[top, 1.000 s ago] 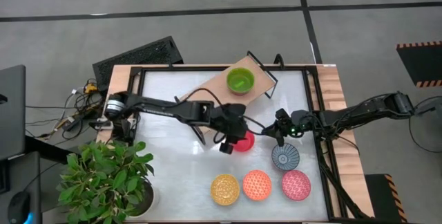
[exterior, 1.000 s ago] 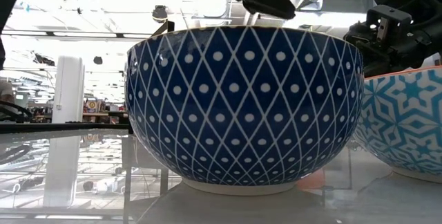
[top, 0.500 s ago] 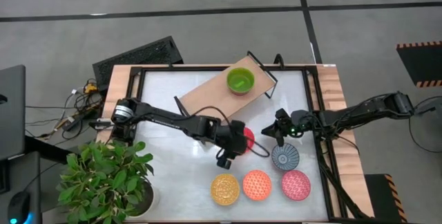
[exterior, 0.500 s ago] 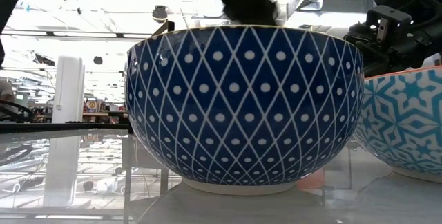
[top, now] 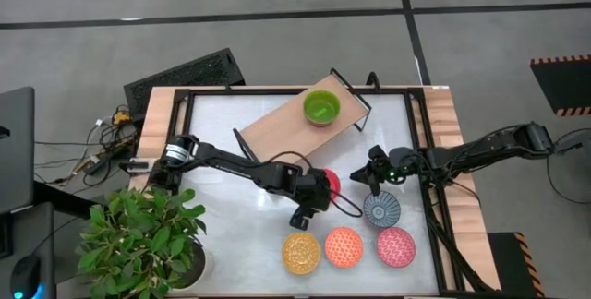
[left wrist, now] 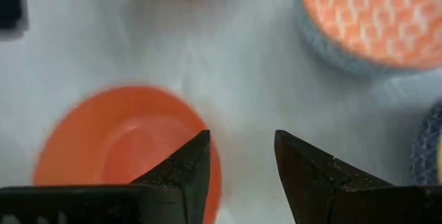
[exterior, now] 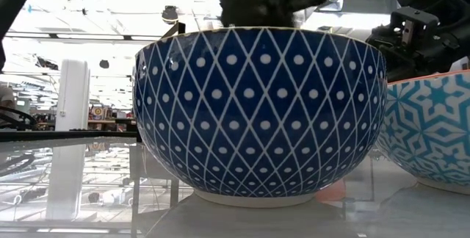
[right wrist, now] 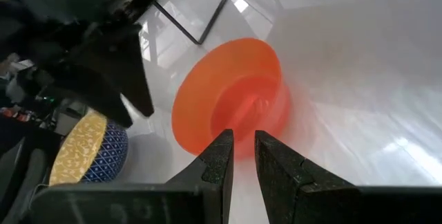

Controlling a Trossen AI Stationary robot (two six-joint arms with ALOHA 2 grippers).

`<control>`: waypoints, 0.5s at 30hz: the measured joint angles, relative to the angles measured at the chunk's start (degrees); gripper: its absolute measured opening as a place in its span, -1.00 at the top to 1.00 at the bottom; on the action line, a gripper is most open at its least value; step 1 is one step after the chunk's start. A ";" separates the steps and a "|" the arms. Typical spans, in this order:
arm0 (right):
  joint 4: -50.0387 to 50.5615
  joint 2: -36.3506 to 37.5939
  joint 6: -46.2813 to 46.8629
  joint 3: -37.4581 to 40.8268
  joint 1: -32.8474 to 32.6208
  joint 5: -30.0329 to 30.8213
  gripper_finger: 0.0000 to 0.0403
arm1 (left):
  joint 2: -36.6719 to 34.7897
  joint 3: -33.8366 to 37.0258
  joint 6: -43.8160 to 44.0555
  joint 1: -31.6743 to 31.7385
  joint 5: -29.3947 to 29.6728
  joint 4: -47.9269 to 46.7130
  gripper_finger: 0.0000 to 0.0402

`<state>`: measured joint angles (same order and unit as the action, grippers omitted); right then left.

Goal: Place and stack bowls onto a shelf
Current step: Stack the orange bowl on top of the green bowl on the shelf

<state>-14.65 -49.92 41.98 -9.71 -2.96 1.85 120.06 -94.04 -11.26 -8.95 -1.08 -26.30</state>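
1. From above, the left gripper [top: 314,197] covered most of the plain red-orange round bowl [top: 330,185], so only the bowl's far edge showed past the dark wrist.
2. In the left wrist view its two dark fingers [left wrist: 185,172] stood apart with a clear gap between them. One fingertip hung over the red-orange bowl's [left wrist: 117,144] rim and the other over bare white tabletop [left wrist: 235,65]; whether either touched the bowl could not be told.
3. That bowl looked blurred there, and its inside held nothing.
4. The right gripper [right wrist: 242,144] waited just beside the same red-orange bowl [right wrist: 231,106], on the side away from the left arm. Its fingers stood nearly together, a narrow slit between them, gripping nothing.
5. The low view was almost filled by a dark-blue bowl with a white diamond lattice [exterior: 258,113], which hid most of the table behind it.
6. Beyond the left gripper, toward the table's front edge, stood a yellow patterned bowl [top: 301,252], an orange patterned bowl [top: 343,246] and a pink patterned bowl [top: 395,246]; a blue-white patterned bowl [top: 380,209] sat near the right gripper.
7. The long light-wood shelf with black metal frame ends [top: 277,124] lay behind both grippers, carrying a green bowl [top: 320,108] nested in a bowl below it, whose colour was hard to make out.
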 joint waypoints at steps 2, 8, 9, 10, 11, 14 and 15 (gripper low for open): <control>-0.05 0.01 0.01 0.01 0.00 -0.17 0.57 | 0.21 0.15 0.52 0.14 0.24 -1.84 0.28; 0.91 0.01 0.04 0.01 0.00 -0.20 0.57 | 1.17 0.20 1.67 0.48 0.80 -1.58 0.28; 0.95 0.01 0.04 0.01 0.00 -0.20 0.57 | 1.15 0.21 1.35 0.48 1.87 -1.44 0.28; 0.91 0.01 0.04 0.01 0.00 -0.20 0.57 | 1.10 0.28 1.09 0.48 3.16 -1.96 0.28; 0.93 0.01 0.04 0.01 0.00 -0.22 0.57 | 1.10 0.33 0.94 0.50 4.61 -2.47 0.28; 0.92 0.01 0.04 0.01 0.00 -0.21 0.57 | 1.39 0.39 1.06 0.86 7.22 -4.20 0.28; 0.93 0.01 0.04 0.01 0.00 -0.22 0.57 | 1.68 0.39 1.56 1.02 7.24 -4.01 0.28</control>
<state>-13.71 -49.91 42.02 -9.69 -2.96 1.63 121.74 -93.65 -9.71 -7.93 6.16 -30.32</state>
